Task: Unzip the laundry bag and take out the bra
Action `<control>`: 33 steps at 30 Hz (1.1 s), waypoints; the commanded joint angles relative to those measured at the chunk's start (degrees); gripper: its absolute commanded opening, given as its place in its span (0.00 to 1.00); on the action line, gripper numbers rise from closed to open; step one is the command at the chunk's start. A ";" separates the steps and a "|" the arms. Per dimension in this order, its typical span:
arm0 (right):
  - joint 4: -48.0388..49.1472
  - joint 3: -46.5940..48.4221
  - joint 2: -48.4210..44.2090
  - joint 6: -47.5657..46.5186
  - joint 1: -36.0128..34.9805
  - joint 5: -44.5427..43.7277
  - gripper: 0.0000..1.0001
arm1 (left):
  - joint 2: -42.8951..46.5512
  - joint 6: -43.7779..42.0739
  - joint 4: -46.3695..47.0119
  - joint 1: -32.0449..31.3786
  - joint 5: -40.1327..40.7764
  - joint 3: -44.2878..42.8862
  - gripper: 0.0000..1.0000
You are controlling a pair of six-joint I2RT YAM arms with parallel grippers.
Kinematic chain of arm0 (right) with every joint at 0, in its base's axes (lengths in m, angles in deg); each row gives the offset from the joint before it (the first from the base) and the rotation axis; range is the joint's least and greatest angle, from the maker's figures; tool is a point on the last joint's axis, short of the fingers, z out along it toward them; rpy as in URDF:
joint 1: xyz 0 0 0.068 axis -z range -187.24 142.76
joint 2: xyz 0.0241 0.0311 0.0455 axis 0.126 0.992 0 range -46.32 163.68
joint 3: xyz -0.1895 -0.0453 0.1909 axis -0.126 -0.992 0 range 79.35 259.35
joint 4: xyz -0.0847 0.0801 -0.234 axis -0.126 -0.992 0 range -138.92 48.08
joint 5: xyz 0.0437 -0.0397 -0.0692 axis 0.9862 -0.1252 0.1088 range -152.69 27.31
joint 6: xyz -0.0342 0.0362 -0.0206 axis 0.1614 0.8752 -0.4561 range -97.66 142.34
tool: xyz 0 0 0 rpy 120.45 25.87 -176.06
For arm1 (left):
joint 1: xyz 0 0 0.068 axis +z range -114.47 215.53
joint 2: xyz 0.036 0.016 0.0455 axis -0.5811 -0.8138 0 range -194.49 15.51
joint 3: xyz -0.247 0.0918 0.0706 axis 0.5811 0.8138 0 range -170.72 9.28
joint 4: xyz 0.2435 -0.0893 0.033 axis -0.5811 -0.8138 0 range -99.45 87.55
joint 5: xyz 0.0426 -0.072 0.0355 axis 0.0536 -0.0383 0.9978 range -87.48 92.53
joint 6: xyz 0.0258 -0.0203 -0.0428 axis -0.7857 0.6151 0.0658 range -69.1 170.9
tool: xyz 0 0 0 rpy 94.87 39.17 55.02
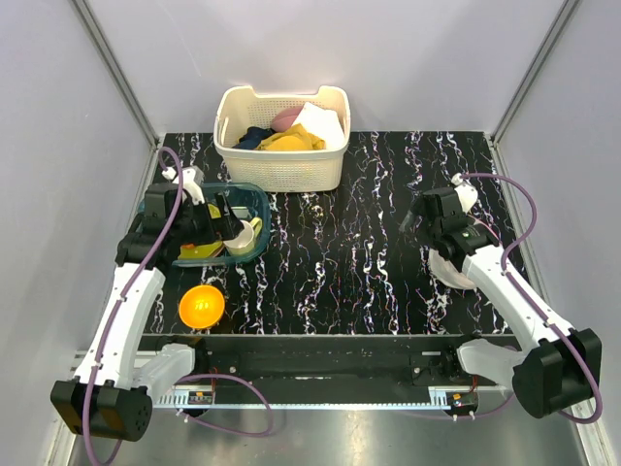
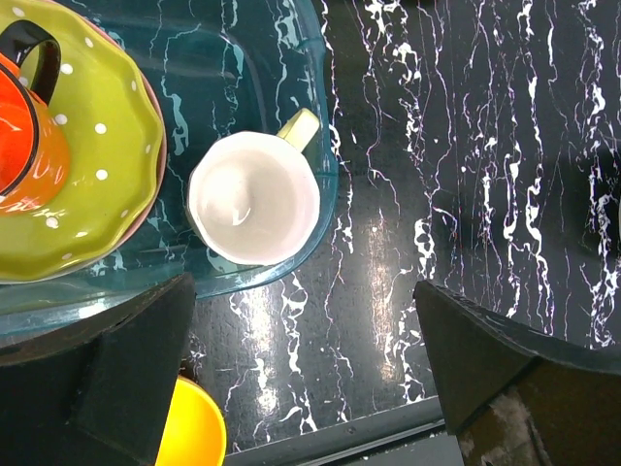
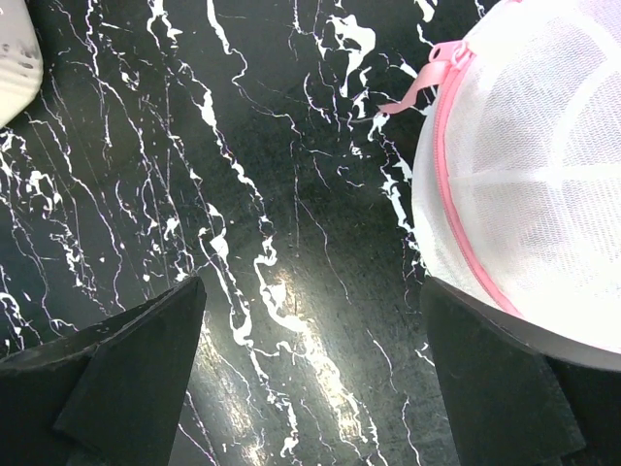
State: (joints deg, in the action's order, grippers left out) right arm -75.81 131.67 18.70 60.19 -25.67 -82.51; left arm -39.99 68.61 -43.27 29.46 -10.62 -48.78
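Note:
The laundry bag (image 3: 529, 184) is a domed white mesh case with a pink zip rim. It fills the right of the right wrist view, and its pink zip pull (image 3: 439, 70) lies at its upper left. In the top view the bag (image 1: 442, 269) is mostly hidden under the right arm. The zip looks closed, and the bra is hidden. My right gripper (image 3: 310, 364) is open and empty above the bare table just left of the bag; its right finger (image 3: 505, 388) overlaps the bag's edge. My left gripper (image 2: 306, 364) is open and empty, at the teal tray's near edge.
A white slatted basket (image 1: 281, 160) of clothes stands at the back. The teal tray (image 2: 233, 58) holds a white cup (image 2: 254, 199), a yellow-green dotted plate (image 2: 97, 146) and an orange pot (image 2: 24, 126). An orange bowl (image 1: 201, 307) sits near the left front.

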 commanded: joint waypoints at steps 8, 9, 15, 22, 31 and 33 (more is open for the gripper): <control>2.87 0.24 -1.12 0.82 -0.02 -0.14 1.00 | -0.48 -1.46 0.30 -1.49 -3.99 -1.44 0.99; 3.30 0.33 -1.12 1.44 -0.02 0.12 1.00 | -0.57 -1.37 0.21 -2.19 -3.64 -1.35 0.99; 1.99 3.65 1.78 0.66 -0.02 -5.04 1.00 | -1.27 0.91 0.47 -7.63 -3.38 -0.65 0.99; -0.12 7.80 9.41 -6.81 4.28 -13.75 1.00 | -1.97 2.94 4.17 -10.19 -5.31 2.78 0.99; -1.27 7.36 22.08 -8.05 6.84 -17.74 0.44 | -2.68 3.73 4.34 -10.81 -3.55 3.04 0.99; -0.66 6.41 20.43 -7.87 5.35 -15.88 0.00 | -2.94 3.99 4.17 -10.90 -3.29 3.13 0.99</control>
State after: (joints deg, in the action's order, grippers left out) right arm -76.24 138.20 40.75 52.30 -18.92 -98.85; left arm -42.51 71.56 -41.72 18.91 -14.75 -46.05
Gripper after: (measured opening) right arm 0.287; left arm 0.984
